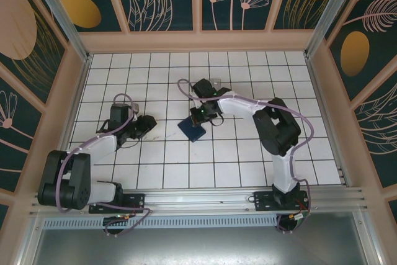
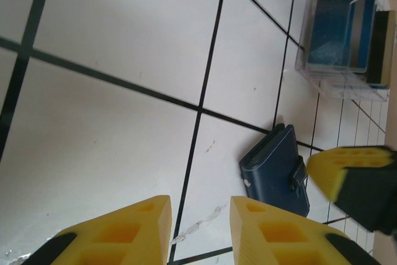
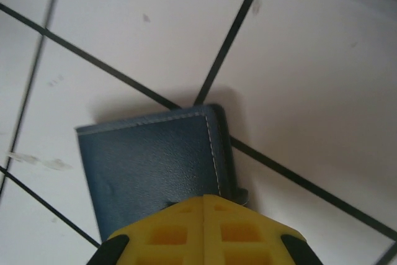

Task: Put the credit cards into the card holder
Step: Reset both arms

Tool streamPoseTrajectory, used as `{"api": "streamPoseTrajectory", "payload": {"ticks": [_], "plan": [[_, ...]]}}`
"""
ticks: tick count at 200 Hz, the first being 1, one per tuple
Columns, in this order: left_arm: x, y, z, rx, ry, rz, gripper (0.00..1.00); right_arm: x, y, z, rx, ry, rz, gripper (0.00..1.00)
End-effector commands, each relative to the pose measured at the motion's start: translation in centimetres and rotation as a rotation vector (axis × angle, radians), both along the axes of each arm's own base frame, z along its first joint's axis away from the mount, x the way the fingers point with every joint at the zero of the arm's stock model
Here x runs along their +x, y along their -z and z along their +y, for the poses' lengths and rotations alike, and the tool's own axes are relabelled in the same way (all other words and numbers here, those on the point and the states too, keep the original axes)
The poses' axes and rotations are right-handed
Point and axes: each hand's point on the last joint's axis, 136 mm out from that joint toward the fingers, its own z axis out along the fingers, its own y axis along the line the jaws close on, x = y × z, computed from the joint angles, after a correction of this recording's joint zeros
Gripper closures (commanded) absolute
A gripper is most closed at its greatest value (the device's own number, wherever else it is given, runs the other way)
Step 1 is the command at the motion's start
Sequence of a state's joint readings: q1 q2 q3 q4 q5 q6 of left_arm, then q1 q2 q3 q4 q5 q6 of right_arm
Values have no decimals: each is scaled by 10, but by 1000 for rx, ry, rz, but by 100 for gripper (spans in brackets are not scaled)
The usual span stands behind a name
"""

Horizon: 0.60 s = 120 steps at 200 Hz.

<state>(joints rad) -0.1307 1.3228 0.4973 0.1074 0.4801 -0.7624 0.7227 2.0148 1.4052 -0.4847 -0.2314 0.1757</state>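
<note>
Left wrist — clear box (image 2: 338,87), cards (image 2: 338,29) inside

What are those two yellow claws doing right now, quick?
Left gripper: open, nothing between its fingers.
Right gripper: shut, nothing seen in it, tip over the card holder.

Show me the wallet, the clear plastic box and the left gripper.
wallet (image 3: 155,166): right wrist view, middle of its closed blue cover.
clear plastic box (image 2: 338,88): left wrist view, its see-through lower wall.
left gripper (image 2: 200,209): left wrist view, midway between the yellow fingertips.
</note>
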Motion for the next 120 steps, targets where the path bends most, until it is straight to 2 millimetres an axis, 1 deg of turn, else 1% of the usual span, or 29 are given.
{"api": "streamPoseTrajectory", "payload": {"ticks": [1,21,31,48,55,62,78,84,87,88,89,90,91,92,96,98,108,115,120], "plan": [[4,-8,7,50,-6,-30,69,-14,10,4,-23,-44,56,99],[1,-5,8,54,-11,-26,69,-17,29,1,-74,-44,80,100],[-1,-2,8,54,-8,-19,69,-18,34,-1,-100,-45,77,100],[-3,0,9,58,-9,-15,69,-15,32,-5,-135,-41,47,100],[-4,2,10,62,-12,-13,68,-13,27,-4,-137,-39,35,100],[-4,2,10,66,-14,-13,67,-11,21,-3,-132,-33,17,98],[-2,0,12,80,-19,-23,59,-7,-6,6,-63,-27,-34,94],[0,-1,19,115,-46,-23,56,-4,-18,10,-28,-24,-60,93],[3,-5,22,131,-60,-37,47,-2,-25,11,-12,-21,-74,92],[3,-6,23,136,-63,-43,35,-1,-28,12,-6,-19,-81,92],[4,-7,24,140,-66,-48,19,0,-30,12,0,-18,-86,92],[4,-8,24,143,-65,-54,10,1,-33,13,6,-17,-91,92],[5,-10,24,146,-68,-63,6,1,-35,13,11,-16,-97,92],[5,-12,25,149,-70,-73,4,2,-38,13,15,-14,-103,91],[8,-22,27,163,-73,-115,2,5,-48,14,34,-6,-128,91],[9,-25,28,171,-76,-131,2,7,-54,14,45,-1,-144,90],[13,-52,40,224,-122,-234,1,14,-86,14,96,26,-233,87],[14,-69,52,273,-170,-293,1,17,-109,10,135,55,-308,83],[14,-80,61,309,-208,-329,1,19,-125,5,159,81,-373,79]]}}
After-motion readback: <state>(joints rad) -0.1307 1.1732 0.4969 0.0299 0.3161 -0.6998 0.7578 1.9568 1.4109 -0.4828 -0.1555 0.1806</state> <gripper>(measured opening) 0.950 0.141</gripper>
